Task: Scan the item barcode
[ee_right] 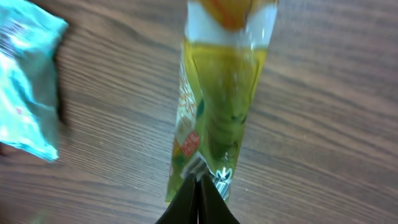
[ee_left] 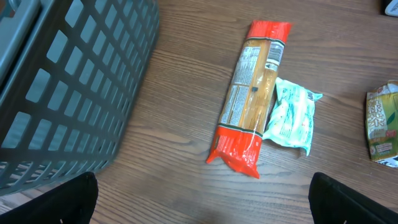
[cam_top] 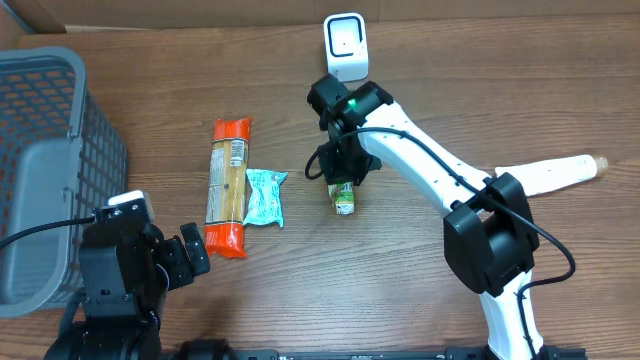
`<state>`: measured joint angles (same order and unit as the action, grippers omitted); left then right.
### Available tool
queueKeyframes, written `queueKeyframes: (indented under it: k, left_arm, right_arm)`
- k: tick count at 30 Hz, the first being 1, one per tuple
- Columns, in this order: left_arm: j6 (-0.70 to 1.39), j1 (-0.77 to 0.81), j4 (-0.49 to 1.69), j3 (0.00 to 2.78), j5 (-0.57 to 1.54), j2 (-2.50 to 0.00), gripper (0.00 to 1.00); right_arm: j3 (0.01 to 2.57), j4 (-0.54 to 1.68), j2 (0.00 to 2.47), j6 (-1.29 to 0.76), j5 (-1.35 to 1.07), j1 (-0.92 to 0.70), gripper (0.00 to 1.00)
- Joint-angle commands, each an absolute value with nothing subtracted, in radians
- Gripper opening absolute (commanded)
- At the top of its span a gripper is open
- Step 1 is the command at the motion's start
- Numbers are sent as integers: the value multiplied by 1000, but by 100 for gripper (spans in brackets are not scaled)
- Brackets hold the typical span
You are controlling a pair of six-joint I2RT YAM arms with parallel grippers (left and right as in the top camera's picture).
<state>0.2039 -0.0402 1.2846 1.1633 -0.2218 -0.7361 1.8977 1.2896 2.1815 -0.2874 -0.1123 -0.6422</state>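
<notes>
Nearest the lens in the right wrist view, the right tool (ee_right: 199,182) is pressing its fingers together above the green packet (ee_right: 214,124), with nothing between them. The packet is lying on the tabletop (cam_top: 420,290), just right of the teal packet (cam_top: 266,196) and the pasta pack (cam_top: 229,185). The scanner (cam_top: 345,45) is standing well apart from it at the far edge.

**Progress.** The grasp is not yet made. Lifting the packet and presenting it to the scanner are remaining, and no barcode is showing in any view, so the packet may need turning.

**Orientation.** From overhead, the packet's long axis is running roughly between the robot's side and the far edge, slightly slanted. Its far end is pointing toward the scanner and its near end toward the robot.

**Other arm.** The left tool (ee_left: 202,186) is hanging spread wide and empty beside the basket (cam_top: 40,150).
</notes>
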Motion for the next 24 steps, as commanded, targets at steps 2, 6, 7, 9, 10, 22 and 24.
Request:
queueKeyframes:
  k: [2,6,7,9,10,22,24]
  left_arm:
    - [214,-46,1282,1160,-238,-733,100]
    - [214,-46,1282,1160,-238,-733,100]
    - [214,-46,1282,1160,-238,-733,99]
    - [214,-46,1282,1160,-238,-733,100]
    - [214,-46,1282,1160,-238,-733,99]
    - [214,-46,1282,1160,-238,-733,100]
    - [214,-46,1282,1160,-238,-733,100]
  right_arm:
    - [1858,1292,2166,-288,-106,-648,4]
    - [1857,1285,2166,-288,-101,-648,4]
    - [1857,1287,2166,-292,-86,-648,4]
    - [1857,1290,2166,-315,-46,-648,4]
    - [1857,1291,2166,-314,-41,-647,4]
    - [1860,1289,2166,-309,-43,-647,4]
    - [1860,1290,2165,-309,-43,-638,4]
